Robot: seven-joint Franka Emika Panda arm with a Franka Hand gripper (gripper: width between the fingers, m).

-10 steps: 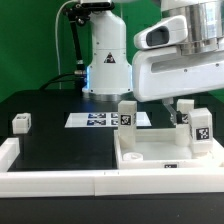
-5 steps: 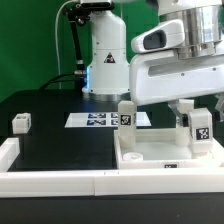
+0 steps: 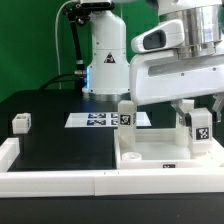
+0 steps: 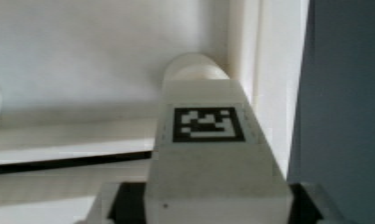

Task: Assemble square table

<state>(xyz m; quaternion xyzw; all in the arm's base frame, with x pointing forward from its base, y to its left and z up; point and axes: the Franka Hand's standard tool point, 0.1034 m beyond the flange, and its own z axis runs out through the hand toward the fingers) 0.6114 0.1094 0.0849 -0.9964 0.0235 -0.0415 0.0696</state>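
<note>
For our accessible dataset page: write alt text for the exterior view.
A robot arm's fingers clasp an upright tagged leg on the white square tabletop, at the exterior view's right; a second leg stands on it, a small block sits apart on the black table.

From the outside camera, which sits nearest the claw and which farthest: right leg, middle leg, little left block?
1. right leg: held in the claw, exterior view's right.
2. middle leg: upright, mid-picture.
3. little block: far at the exterior view's left.
</note>
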